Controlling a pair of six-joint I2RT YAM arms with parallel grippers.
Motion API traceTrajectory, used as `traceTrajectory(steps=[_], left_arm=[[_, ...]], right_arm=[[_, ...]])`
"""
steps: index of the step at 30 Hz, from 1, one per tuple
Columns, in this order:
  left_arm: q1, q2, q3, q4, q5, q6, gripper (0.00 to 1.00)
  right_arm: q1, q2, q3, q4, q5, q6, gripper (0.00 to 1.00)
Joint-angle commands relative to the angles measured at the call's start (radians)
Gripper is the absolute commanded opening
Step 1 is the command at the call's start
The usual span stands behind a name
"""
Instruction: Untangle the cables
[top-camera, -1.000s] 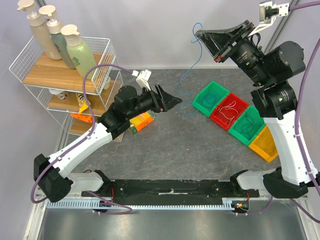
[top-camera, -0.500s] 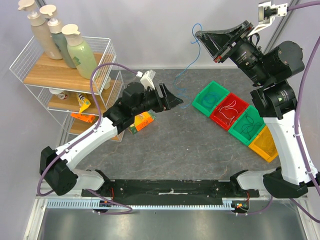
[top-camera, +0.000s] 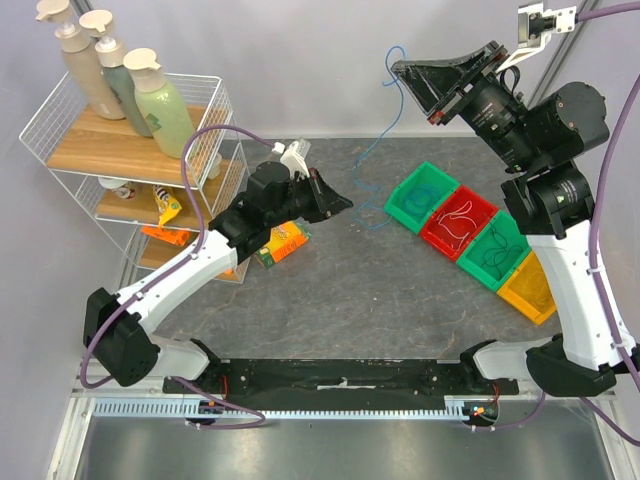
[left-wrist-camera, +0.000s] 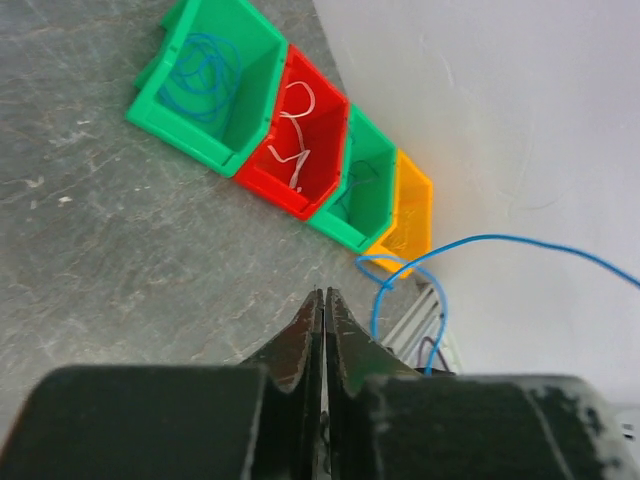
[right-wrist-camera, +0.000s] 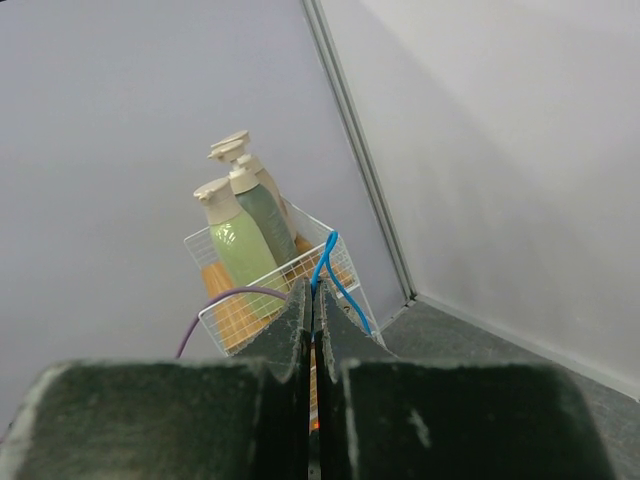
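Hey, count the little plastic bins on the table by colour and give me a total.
Green bins: 2
Red bin: 1
Orange bin: 1
Total: 4

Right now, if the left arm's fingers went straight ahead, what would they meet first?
Probably the red bin, though depth is unclear. The blue cable loops beside the left fingers, seemingly off their line.
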Motion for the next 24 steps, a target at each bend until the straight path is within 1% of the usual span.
traceTrajectory(steps=[1,3,5,6,7,9,11,13,14,19,22,24], left_arm=[[-0.005,0.011,-0.021,-0.147,0.01,0.101,0.06],[-0.005,-0.023,-0.062,-0.162,-0.007,0.152,0.05],[-0.006,-0.063,-0.099,-0.135,0.002,0.16,0.05],[-0.005,-0.075,-0.116,-0.094,0.038,0.16,0.07],[-0.006,-0.086,-0.124,-0.055,0.072,0.149,0.13],[-0.006,-0.089,-0.116,-0.005,0.13,0.131,0.41],[-0.008,-0.092,-0.106,0.032,0.141,0.112,0.64],[-0.006,-0.101,-0.106,0.106,0.155,0.088,0.92],[-0.006,-0.106,-0.107,0.145,0.164,0.07,0.94],[-0.006,-0.072,-0.09,0.285,0.2,-0.064,0.95],[-0.009,-0.035,-0.069,0.322,0.224,-0.105,0.96],[-0.012,-0.008,-0.052,0.307,0.226,-0.112,0.96]], right_arm=[[-0.006,-0.044,0.015,0.002,0.078,-0.075,0.0],[-0.004,-0.058,0.027,-0.022,0.133,-0.121,0.0],[-0.004,-0.059,0.036,-0.029,0.152,-0.136,0.0],[-0.004,-0.058,0.041,-0.033,0.147,-0.136,0.0],[-0.004,-0.053,0.043,-0.035,0.141,-0.132,0.0],[-0.006,-0.048,0.043,-0.038,0.127,-0.126,0.0],[-0.004,-0.048,0.038,-0.044,0.124,-0.124,0.0],[-0.004,-0.047,0.035,-0.041,0.121,-0.124,0.0],[-0.006,-0.045,0.038,-0.042,0.116,-0.121,0.0],[-0.004,-0.038,0.036,-0.039,0.1,-0.104,0.0],[-0.006,-0.038,0.029,-0.038,0.095,-0.096,0.0],[-0.006,-0.039,0.024,-0.035,0.093,-0.096,0.0]])
